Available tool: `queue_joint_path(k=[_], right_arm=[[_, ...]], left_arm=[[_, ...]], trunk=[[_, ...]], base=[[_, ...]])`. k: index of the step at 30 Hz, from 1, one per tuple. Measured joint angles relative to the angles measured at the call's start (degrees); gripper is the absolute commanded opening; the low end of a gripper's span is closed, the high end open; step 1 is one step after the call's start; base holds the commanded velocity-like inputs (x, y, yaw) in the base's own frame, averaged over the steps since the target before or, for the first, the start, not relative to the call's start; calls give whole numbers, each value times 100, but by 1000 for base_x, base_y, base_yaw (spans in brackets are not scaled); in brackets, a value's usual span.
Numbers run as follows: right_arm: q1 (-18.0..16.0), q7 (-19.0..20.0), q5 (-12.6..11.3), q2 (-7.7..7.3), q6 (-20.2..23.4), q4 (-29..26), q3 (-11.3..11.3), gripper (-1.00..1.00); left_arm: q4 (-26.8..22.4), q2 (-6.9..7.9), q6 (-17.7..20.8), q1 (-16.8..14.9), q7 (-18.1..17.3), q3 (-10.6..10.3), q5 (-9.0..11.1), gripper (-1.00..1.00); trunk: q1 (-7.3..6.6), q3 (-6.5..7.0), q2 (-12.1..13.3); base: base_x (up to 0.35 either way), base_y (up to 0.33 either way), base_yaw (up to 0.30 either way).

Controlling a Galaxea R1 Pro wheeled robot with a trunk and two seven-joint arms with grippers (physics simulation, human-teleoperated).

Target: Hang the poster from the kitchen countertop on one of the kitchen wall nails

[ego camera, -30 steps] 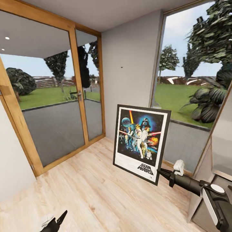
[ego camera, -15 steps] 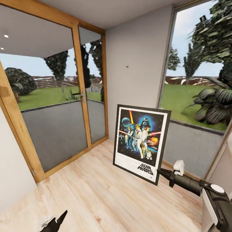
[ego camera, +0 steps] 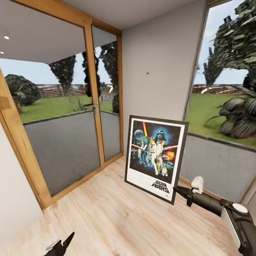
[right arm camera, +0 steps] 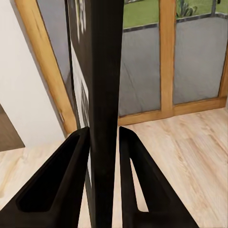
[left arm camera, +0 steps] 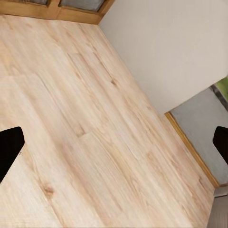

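One floor: pale wood planks [ego camera: 117,213], bare under both arms.
Walls: grey panel [ego camera: 156,64] between wood-framed windows; wall nail [ego camera: 148,74] high up.
Poster [ego camera: 155,156]: black-framed, tilted, airborne.
Right gripper [right arm camera: 102,142]: clamps its right edge, low down.
Left gripper [left arm camera: 114,142]: spread wide, nothing held.

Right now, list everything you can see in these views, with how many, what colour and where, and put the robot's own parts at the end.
poster: one, black frame, white border, dark blue print, held upright above the floor, in front of the wall panel.
wall nail: one, dark dot, high on the wall panel, above the poster.
wall panel: one, light grey, between door and window.
glass door: one, wood-framed, left of the panel.
window: one, right of the panel, garden outside.
floor: light wood planks.
right gripper: one, black, shut on the poster's edge.
left gripper: one, black, low left over the floor, open.
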Motion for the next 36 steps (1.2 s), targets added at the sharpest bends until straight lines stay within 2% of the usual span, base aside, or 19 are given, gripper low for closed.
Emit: queue_joint_path(k=[11, 21, 29, 36], right_arm=[[0, 1, -1, 0, 0, 0, -1, -100], [1, 1, -2, -1, 0, -2, 1, -100], [1, 1, 1, 0, 0, -4, 0, -100], [0, 0, 2, 0, 0, -1, 1, -100]], left_arm=[[0, 0, 0, 0, 0, 7, 3, 100], [1, -1, 0, -1, 2, 2, -2, 100], [6, -1, -6, -1, 2, 0, -4, 100], [3, 0, -3, 0, 2, -1, -3, 100]], trunk=[[0, 1, 0], [0, 41, 0], [2, 80, 0], [1, 96, 0]], base=[[263, 266, -11], [263, 266, -183], [94, 94, -219], [171, 141, -71]])
